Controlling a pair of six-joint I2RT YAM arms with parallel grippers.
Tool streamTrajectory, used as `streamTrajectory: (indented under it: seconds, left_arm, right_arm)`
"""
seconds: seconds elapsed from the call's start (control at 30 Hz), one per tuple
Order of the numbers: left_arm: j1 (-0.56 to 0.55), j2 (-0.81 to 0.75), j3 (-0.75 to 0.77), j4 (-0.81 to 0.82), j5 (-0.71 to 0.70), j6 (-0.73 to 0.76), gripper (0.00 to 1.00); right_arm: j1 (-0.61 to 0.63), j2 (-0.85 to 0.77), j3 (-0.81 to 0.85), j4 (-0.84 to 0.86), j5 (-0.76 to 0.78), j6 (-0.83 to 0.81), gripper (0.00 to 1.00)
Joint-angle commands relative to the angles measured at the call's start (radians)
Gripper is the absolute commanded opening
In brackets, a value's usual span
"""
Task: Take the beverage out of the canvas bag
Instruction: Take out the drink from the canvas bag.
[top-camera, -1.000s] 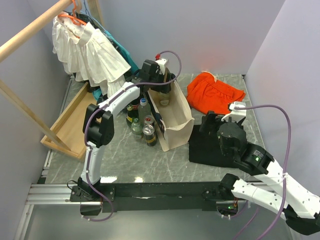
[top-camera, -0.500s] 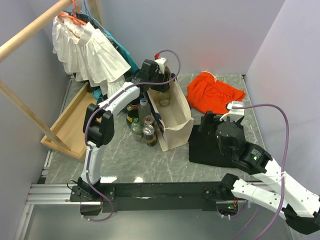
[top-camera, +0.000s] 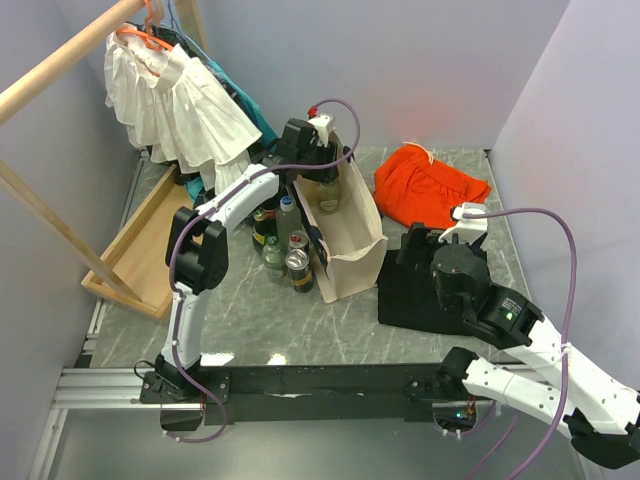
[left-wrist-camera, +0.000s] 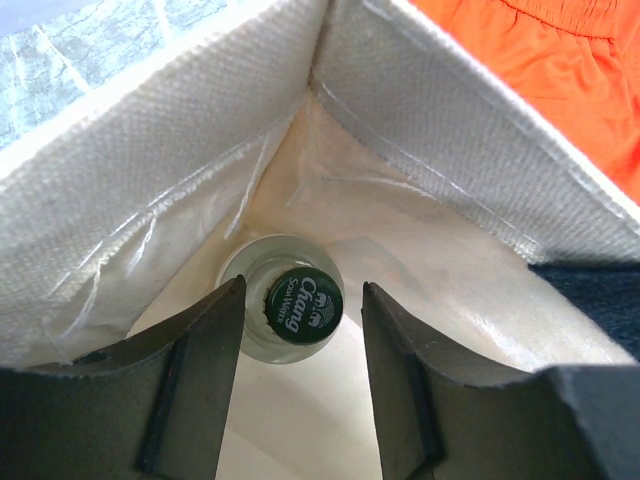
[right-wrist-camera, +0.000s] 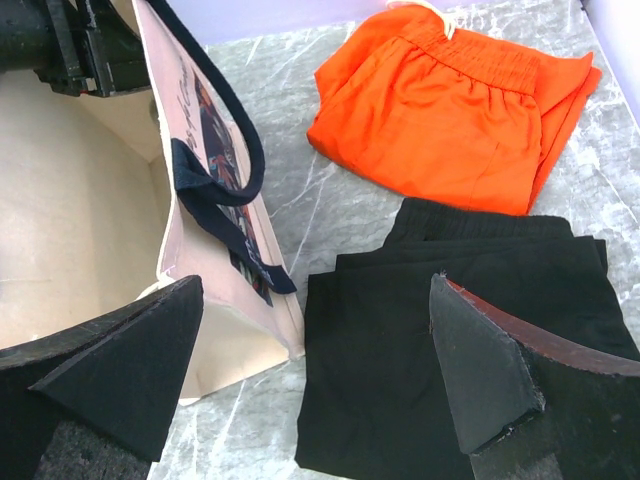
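Left gripper (left-wrist-camera: 302, 292) is down inside the bag (left-wrist-camera: 150, 170), at its far end. You are looking straight down onto the bottle (left-wrist-camera: 303, 305): clear glass, green crown cap, standing in the bag's far corner where two walls meet.

Fingers: apart. One sits on each side of the cap. A sliver of bag floor shows between the cap and the right-hand finger. The left-hand finger overlaps the glass shoulder in the wrist view. No clamp on the neck is visible.

Key relation: the bottle's long axis is upright, in line with the wrist's approach. The cap lies between the fingertips and slightly left of centre. The grip line crosses the neck squarely. My reading is that closing on the neck and lifting straight up along that axis suits this pose. The bag walls stand taller than the bottle, so a slanted pull risks catching the canvas.

Right gripper (right-wrist-camera: 312, 380): fingers wide apart, holding nothing. It hovers over the black cloth (top-camera: 420, 290), right of the bag and well apart from the bottle. The left arm is plainly the nearer.

Step not yet done: the bottle stands on the bag floor.
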Motion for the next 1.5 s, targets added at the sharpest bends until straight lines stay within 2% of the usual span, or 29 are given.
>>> streamTrajectory:
  seconds: [0.0, 0.17, 0.47, 0.67, 0.9, 1.1, 1.2, 1.47]
  left_arm:
    - [0.009, -0.014, 0.006, 0.040, 0.020, -0.008, 0.55]
    - [0.009, -0.008, 0.011, 0.033, 0.018, -0.005, 0.53]
    - [0.009, 0.006, 0.013, 0.031, 0.012, -0.007, 0.57]
    - [0.009, 0.018, 0.023, 0.036, 0.001, -0.008, 0.56]
    - [0.008, 0.023, 0.014, 0.052, -0.002, -0.022, 0.45]
    - [0.008, 0.032, 0.017, 0.065, -0.005, -0.033, 0.44]
    - [0.008, 0.038, 0.017, 0.065, 0.000, -0.033, 0.38]
    - [0.006, 0.031, 0.006, 0.056, -0.012, -0.024, 0.33]
  right_arm:
    - [0.005, -0.001, -0.006, 0.034, 0.017, 0.003, 1.00]
    - [0.005, 0.002, -0.006, 0.037, 0.017, -0.001, 1.00]
    - [0.007, 0.005, -0.010, 0.040, 0.014, 0.000, 1.00]
    - [0.004, 0.008, -0.008, 0.037, 0.020, 0.002, 1.00]
    - [0.004, 0.007, -0.011, 0.037, 0.020, 0.000, 1.00]
    - [0.005, 0.007, -0.014, 0.036, 0.022, 0.002, 1.00]
    - [0.004, 0.007, -0.016, 0.039, 0.023, 0.000, 1.00]
    - [0.005, 0.008, -0.016, 0.042, 0.022, -0.003, 1.00]
